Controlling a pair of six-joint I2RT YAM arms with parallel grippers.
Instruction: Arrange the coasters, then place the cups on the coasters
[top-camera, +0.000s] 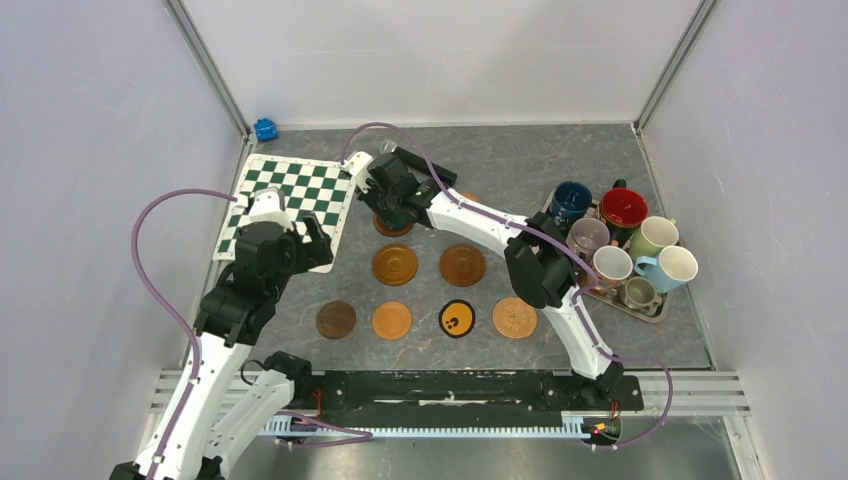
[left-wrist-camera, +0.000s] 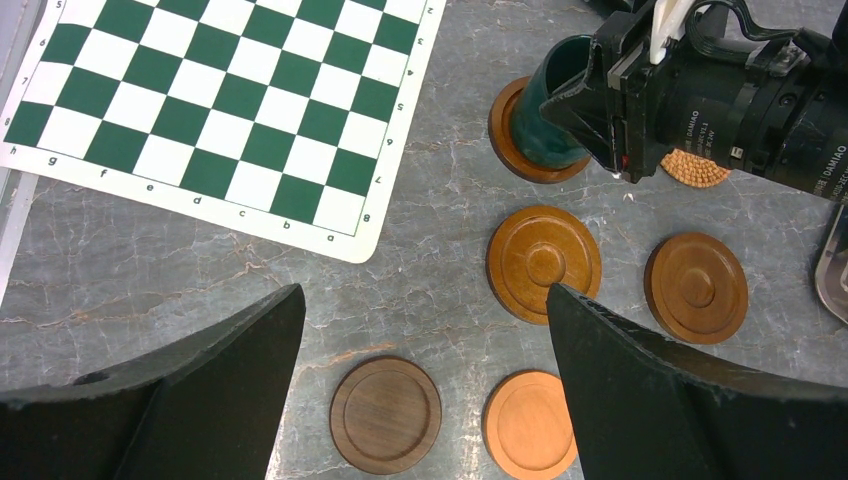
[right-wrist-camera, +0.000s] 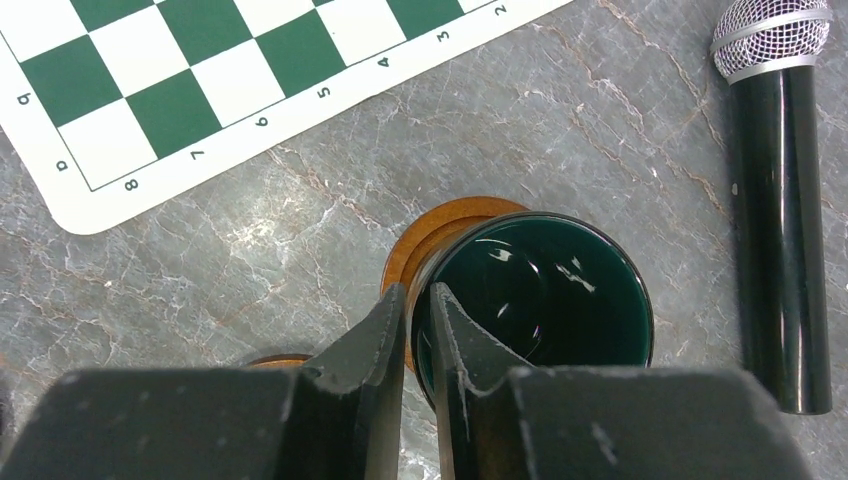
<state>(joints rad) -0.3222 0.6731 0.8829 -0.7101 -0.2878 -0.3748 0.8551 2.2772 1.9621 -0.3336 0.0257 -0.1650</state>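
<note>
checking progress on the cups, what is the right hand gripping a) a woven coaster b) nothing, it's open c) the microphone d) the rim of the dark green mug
d: the right hand pinches the rim of the dark green mug, one finger inside and one outside, with the mug on a brown wood coaster.

Chequered mat (top-camera: 305, 190), black microphone (right-wrist-camera: 780, 230)

Chequered mat (left-wrist-camera: 200, 100): edge letters a–h, digits 2–8. Right arm motor housing (left-wrist-camera: 740, 110): "DAMIAO" printed white.
</note>
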